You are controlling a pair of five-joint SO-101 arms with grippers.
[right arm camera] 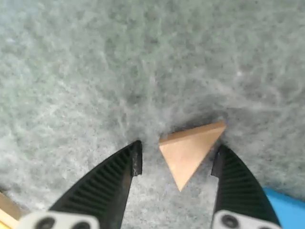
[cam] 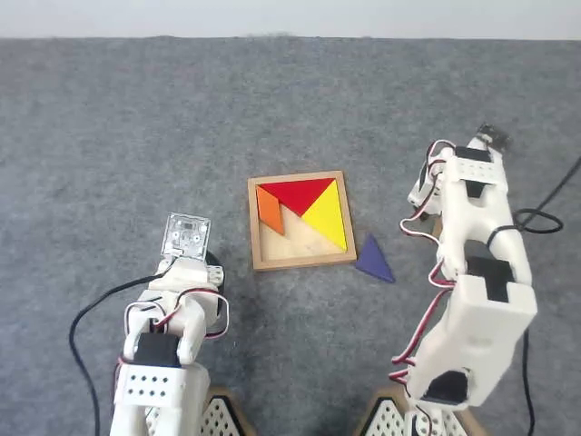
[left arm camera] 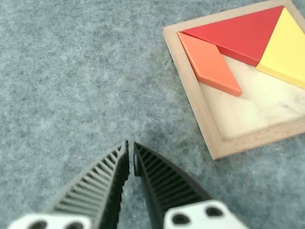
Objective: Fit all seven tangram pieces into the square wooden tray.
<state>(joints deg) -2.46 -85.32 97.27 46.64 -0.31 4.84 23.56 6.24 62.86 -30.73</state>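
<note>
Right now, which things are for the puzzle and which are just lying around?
For the puzzle: wooden tray, red triangle, yellow triangle, orange piece, purple triangle beside the tray, plain wooden triangle.
Just lying about: grey mat, black cable.

The carpet (cam: pixel 109 109) is lit brightly and evenly; a soft shadow is cast along the 6 o'clock edge of the tray (cam: pixel 300 264).

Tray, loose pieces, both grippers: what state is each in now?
wooden tray: partly filled, three pieces in.
red triangle: in tray.
yellow triangle: in tray.
orange parallelogram: in tray.
purple triangle: flat on mat, outside tray.
left gripper: shut, empty.
right gripper: open.
plain wood triangle: on mat between right gripper's fingers, ungripped.
</note>
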